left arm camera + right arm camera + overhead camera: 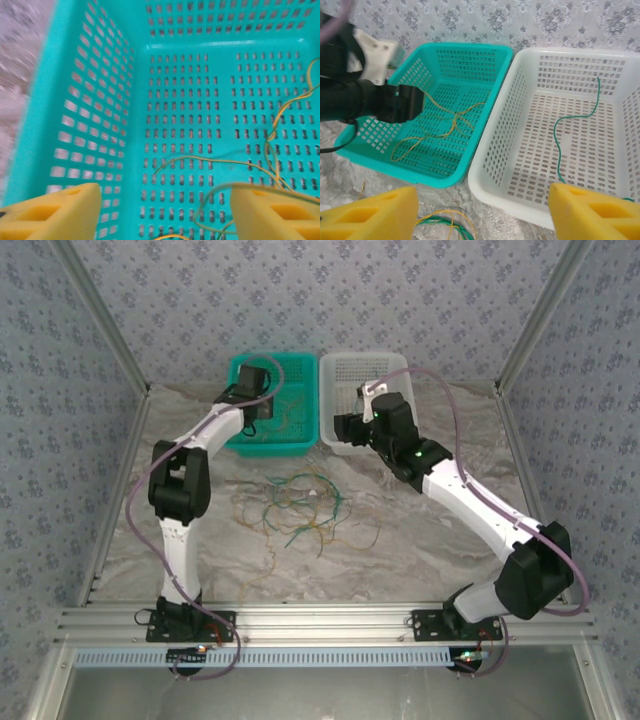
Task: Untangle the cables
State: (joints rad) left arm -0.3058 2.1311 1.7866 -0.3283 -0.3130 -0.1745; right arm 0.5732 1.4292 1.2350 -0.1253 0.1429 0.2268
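Now, left gripper (164, 195): we see both yellow fingers (50, 212) spread wide with nothing clamped between them, inside the teal basket (95, 110). The yellow cables (225, 162) lie on the basket floor ahead of the gap and toward the right finger. One loop crosses that finger's tip; we cannot tell whether it touches.

Right gripper (482, 195): fingers (590, 212) likewise apart, holding nothing. A green cable (559, 140) lies in the white basket (495, 145), passing behind the right finger's tip. Between the fingers, on the table (340, 175), we note green and yellow strands (445, 222).

From above, the loose tangle (300, 505) sits well apart from both grippers.
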